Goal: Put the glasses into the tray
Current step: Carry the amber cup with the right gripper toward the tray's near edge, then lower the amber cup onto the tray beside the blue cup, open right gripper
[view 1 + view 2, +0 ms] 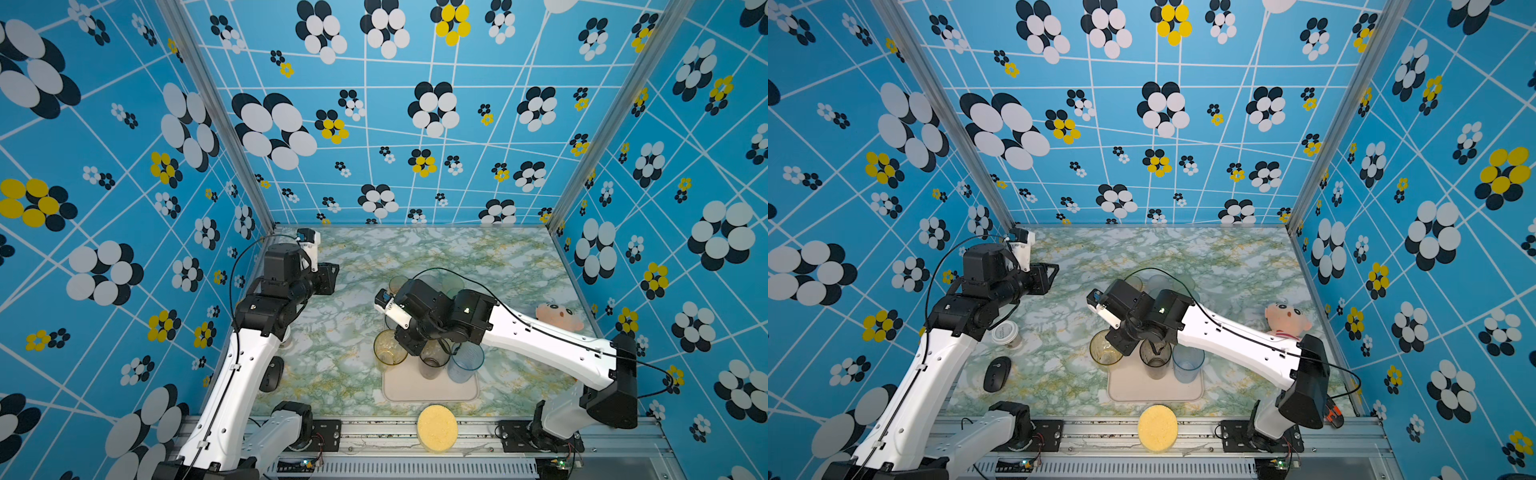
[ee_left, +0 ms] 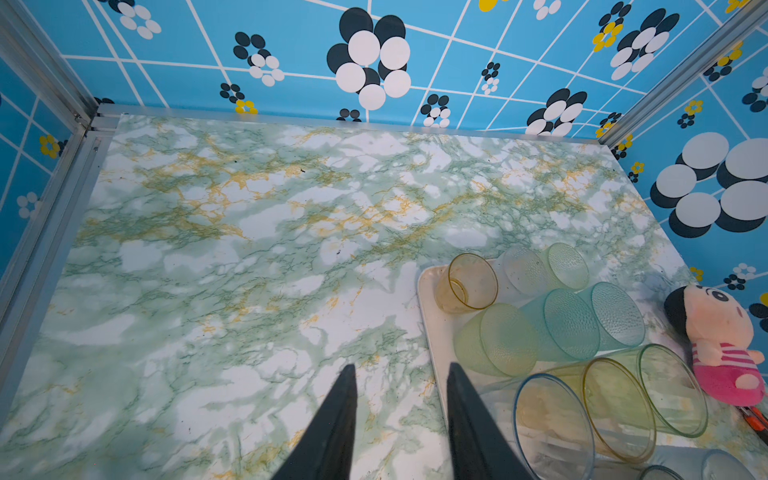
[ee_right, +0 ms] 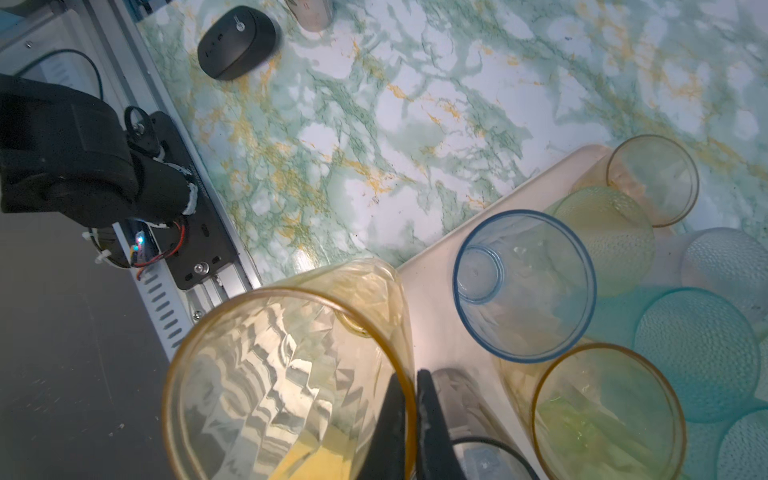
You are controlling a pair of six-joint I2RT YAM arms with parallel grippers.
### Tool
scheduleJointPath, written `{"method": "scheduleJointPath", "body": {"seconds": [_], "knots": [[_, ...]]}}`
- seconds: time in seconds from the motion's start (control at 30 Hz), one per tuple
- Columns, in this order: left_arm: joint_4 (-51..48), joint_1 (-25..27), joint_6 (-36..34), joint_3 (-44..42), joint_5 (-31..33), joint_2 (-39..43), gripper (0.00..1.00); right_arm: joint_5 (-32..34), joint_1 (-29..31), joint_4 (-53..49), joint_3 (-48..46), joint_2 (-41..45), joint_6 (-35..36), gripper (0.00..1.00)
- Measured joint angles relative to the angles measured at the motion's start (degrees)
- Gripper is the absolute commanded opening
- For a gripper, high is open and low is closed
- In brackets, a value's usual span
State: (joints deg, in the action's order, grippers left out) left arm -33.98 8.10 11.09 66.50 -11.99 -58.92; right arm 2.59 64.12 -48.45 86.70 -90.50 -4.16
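Right gripper [image 3: 409,374] is still up at the left edge of the tray [image 3: 432,291]; its jaws are pressed together on the rim of a big faceted amber glass [image 3: 291,374], one jaw inside the wall and one outside; in both top views this amber glass [image 1: 390,347] [image 1: 1105,348] is at the tray's left side, partly over the tabletop [image 1: 353,257]; cannot tell if its base is touching down.

A grey glass [image 1: 434,357] stands upright in the tray just beside the amber one; a pale blue glass [image 1: 467,361] stands next to that, also in the tray; the near part of the tray [image 1: 428,390] is bare.

More glasses [image 2: 573,324], green, teal and clear plus a short amber one [image 2: 469,282], crowd the far part of the tray, packed close together; in the top views most of them are hidden under the right arm.

Left gripper [image 2: 401,368] is held above bare tabletop, well apart from the tray on the left; its jaws are spread with nothing between them.

A yellow sponge [image 1: 437,428] lies on the front rail just below the tray; a pink plush toy [image 1: 557,316] lies by the right wall; a black mouse [image 1: 996,374] lies near the left arm.
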Motion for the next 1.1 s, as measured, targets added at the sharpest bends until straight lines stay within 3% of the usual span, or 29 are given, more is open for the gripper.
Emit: {"method": "scheduleJointPath", "body": {"seconds": [1.1], "knots": [[-0.81,0.00,0.02,0.00,-0.02,-0.76,0.38,3.15,0.37,0.63,-3.85,-3.15,-1.38,0.01]]}}
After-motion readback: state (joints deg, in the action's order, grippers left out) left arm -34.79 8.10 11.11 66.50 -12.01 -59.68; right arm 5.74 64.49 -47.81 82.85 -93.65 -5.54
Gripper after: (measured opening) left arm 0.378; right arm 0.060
